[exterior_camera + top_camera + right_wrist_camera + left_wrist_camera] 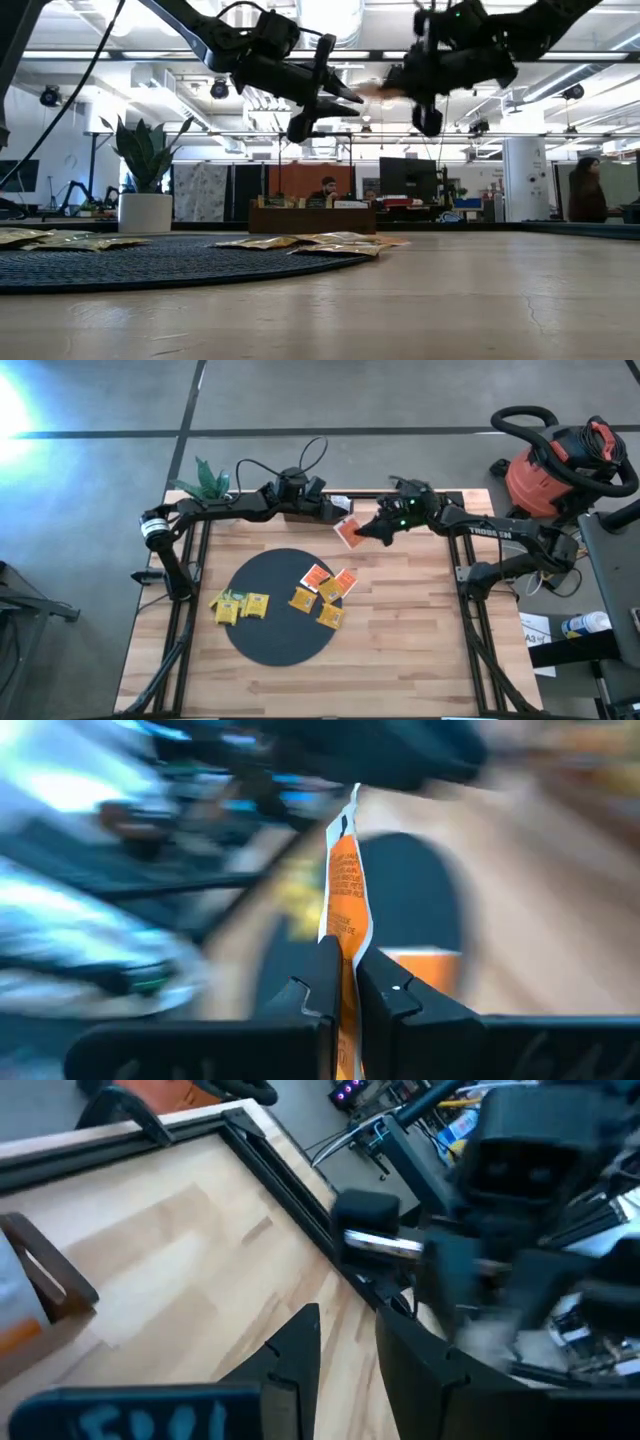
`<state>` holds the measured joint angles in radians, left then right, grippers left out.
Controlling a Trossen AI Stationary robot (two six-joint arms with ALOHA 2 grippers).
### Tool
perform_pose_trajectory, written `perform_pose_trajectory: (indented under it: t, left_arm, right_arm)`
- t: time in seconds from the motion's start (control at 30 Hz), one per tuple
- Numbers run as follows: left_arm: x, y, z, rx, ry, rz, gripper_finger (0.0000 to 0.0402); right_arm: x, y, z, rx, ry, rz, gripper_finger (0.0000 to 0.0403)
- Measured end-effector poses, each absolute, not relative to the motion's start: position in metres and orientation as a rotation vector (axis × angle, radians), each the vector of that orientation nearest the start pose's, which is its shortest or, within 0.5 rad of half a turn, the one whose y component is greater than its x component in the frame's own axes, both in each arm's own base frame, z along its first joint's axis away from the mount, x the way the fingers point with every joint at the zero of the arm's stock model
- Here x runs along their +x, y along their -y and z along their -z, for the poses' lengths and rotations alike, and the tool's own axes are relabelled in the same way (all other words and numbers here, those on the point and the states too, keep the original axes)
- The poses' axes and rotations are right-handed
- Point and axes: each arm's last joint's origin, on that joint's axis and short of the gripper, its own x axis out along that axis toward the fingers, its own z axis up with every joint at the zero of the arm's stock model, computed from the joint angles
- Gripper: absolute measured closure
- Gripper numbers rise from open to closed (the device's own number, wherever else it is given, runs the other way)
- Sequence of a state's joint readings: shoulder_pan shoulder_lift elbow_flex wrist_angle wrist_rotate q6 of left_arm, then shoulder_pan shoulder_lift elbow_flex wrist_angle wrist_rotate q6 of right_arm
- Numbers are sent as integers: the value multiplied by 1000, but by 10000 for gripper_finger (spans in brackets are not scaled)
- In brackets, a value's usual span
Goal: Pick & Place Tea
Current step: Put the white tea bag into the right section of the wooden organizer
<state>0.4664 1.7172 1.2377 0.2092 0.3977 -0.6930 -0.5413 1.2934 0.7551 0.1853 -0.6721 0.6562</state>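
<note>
Several small square tea packets lie flat on the black round mat (275,635): yellow ones (240,605) at its left and middle (318,607), orange-red ones (331,580) toward its far right. My right gripper (364,531) hovers above the far part of the table, shut on one orange-red packet (348,533). My left gripper (338,510) is open in the air just beyond it, near the far edge, touching nothing; its fingers (300,1355) stand apart. The brown wooden tray (300,513) is mostly hidden under the left arm. My right gripper (345,978) pinches the orange-red packet between its two fingers, on the part nearest them (346,955). The packet stands edge-on and sticks out past the fingertips (325,982), its free end (345,830) away from the gripper. It is lifted clear of the table (375,90).
Black frame rails (462,575) run along the table's left, right and far sides. A green plant (205,480) sits at the far left corner and a red shop vacuum (555,465) stands off the table's right. The nearest strip of the wooden top (400,660) is bare.
</note>
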Motion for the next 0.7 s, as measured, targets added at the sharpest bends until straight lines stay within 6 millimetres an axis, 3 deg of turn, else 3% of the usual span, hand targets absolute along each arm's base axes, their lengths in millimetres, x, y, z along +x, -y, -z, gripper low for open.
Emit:
perform_pose_trajectory:
  t: [0.2,0.4,0.53,0.7]
  left_arm:
    - [359,-156,-296,-570,-153,-58,305]
    - [351,-123,-336,-55,-19,42,305]
    - [346,-104,-352,224,23,-26,305]
    - [345,-98,-352,585,-39,-109,305]
  right_arm:
    - [232,136,-261,915,-227,-299,390]
    - [225,134,-259,956,-339,-533,390]
    - [224,134,-258,957,-346,-546,390]
    - [226,134,-263,954,-340,-547,390]
